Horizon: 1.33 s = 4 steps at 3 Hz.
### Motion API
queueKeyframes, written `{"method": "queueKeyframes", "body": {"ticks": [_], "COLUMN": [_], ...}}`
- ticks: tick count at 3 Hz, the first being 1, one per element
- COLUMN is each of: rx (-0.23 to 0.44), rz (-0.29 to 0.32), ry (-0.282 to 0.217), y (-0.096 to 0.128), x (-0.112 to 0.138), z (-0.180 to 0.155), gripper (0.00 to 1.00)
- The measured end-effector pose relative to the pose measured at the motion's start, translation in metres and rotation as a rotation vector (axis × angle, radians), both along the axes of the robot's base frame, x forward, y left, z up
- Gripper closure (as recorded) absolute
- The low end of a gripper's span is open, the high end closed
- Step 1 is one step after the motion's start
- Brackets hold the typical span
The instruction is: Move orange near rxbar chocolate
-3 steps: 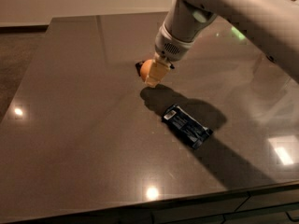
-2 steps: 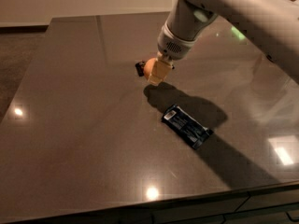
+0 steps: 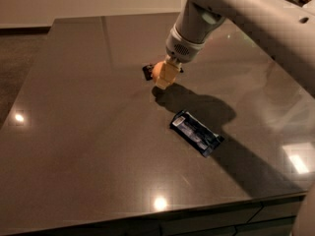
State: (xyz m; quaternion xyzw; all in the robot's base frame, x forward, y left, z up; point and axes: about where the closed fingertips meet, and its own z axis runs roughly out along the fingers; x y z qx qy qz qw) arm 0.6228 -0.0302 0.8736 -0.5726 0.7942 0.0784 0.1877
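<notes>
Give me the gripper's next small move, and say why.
Probably lower a touch and release. The gripper is closed on the orange, which already sits right beside the rxbar chocolate, the small dark bar on its left. The gripper's shadow lies just under it on the table, so it seems low. The blue bar lies well apart.

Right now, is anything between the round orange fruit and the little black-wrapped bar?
Nothing visible is. The gripper holds the round orange fruit right beside the small black-wrapped bar. The longer blue-wrapped bar lies apart on the dark table, nearer the camera, out of the way.
</notes>
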Motion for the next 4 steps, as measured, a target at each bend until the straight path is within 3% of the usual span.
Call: {"method": "queueKeyframes", "body": {"ticks": [2, 3, 4], "rx": [-0.015, -0.022, -0.001], "rz": [-0.015, -0.031, -0.032], "ry": [0.006, 0.008, 0.003], "y": [0.006, 0.003, -0.001], "x": [0.011, 0.013, 0.012], "z": [-0.008, -0.017, -0.018], "gripper": [0.51, 0.20, 0.00]}}
